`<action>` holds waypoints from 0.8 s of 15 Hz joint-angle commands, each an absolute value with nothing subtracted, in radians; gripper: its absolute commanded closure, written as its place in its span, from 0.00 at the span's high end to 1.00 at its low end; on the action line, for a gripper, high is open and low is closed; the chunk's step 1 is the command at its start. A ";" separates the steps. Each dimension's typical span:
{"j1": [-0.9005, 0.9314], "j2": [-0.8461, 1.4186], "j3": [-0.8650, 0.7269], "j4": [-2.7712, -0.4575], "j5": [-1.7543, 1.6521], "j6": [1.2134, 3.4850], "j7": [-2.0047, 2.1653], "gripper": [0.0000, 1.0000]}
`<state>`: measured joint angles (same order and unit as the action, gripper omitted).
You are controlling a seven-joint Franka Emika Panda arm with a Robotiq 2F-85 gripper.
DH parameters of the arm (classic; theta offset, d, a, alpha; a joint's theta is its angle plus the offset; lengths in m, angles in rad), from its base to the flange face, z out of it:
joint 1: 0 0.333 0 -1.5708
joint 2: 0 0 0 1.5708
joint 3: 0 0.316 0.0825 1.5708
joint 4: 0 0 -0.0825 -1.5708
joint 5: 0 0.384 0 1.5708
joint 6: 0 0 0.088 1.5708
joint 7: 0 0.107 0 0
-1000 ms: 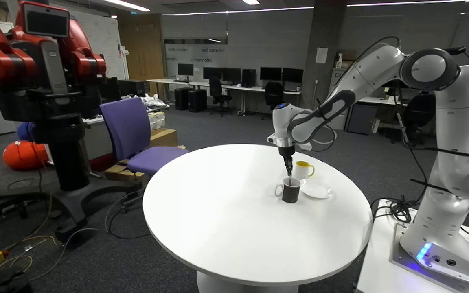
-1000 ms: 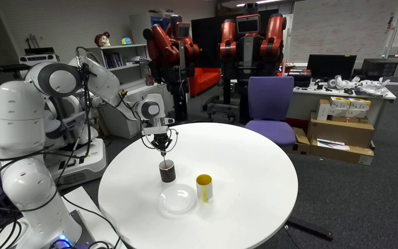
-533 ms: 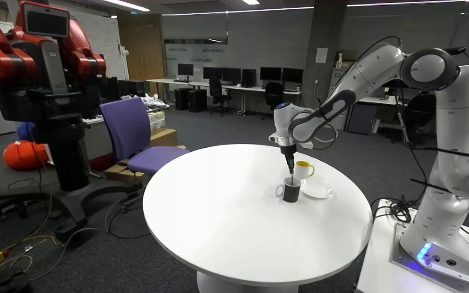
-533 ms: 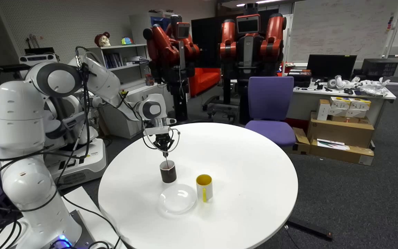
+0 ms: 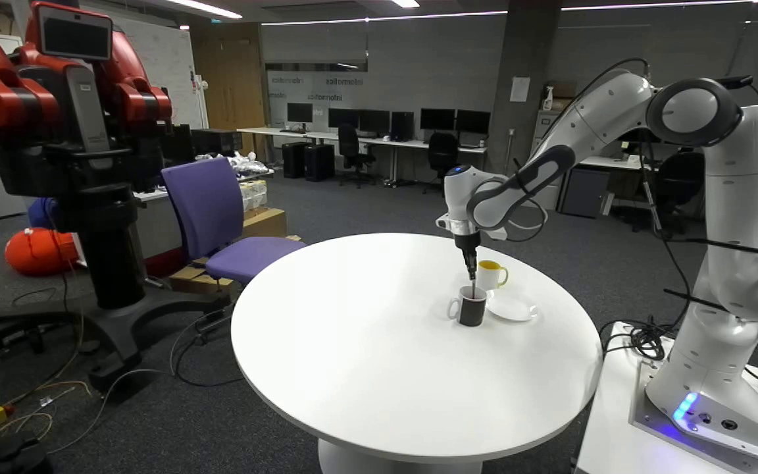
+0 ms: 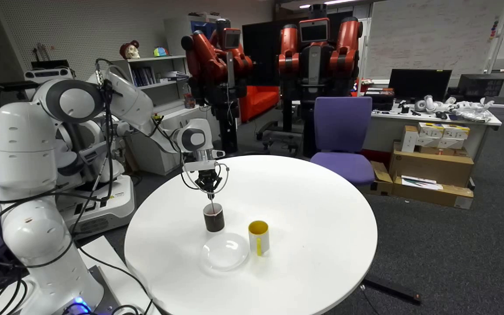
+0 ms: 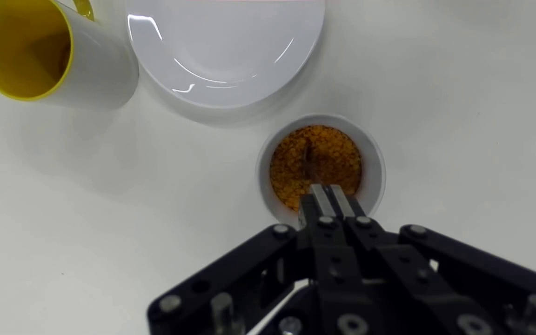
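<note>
A thin metal utensil (image 5: 474, 288) runs down from my gripper (image 5: 472, 275) into a dark mug (image 5: 472, 315). Its lower end is sunk in the brown, frothy liquid (image 7: 338, 144), so its shape there is hidden. In the wrist view the gripper (image 7: 327, 188) is shut, the fingers pressed close together over the near side of the mug's white rim (image 7: 378, 172). The same thin handle (image 6: 212, 206) shows below the fingertips in an exterior view. A clear-looking white plate (image 6: 225, 251) lies beside the dark mug, and a white mug with yellow inside (image 6: 258, 239) stands beyond it.
All of this stands on a round white table (image 5: 366, 368). The arm's base (image 5: 714, 415) is on a separate white bench at the table's side. A purple chair (image 6: 343, 135) is drawn up at the table, and red robots (image 6: 315, 57) stand behind.
The gripper and utensil have shifted slightly to the right in both exterior views. The dark mug has slid a little with them, nearer the plate. The plate and yellow mug have stayed put.
</note>
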<state>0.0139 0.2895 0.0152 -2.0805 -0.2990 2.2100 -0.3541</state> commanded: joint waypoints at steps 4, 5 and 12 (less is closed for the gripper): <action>-0.016 0.269 -0.003 -2.072 -0.305 2.199 -0.349 0.49; -0.017 0.267 -0.007 -2.069 -0.307 2.198 -0.347 0.58; -0.020 0.222 -0.039 -2.034 -0.350 2.195 -0.318 1.00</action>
<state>-0.0158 0.2684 -0.0298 -2.0397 -0.3122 2.2100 -0.3463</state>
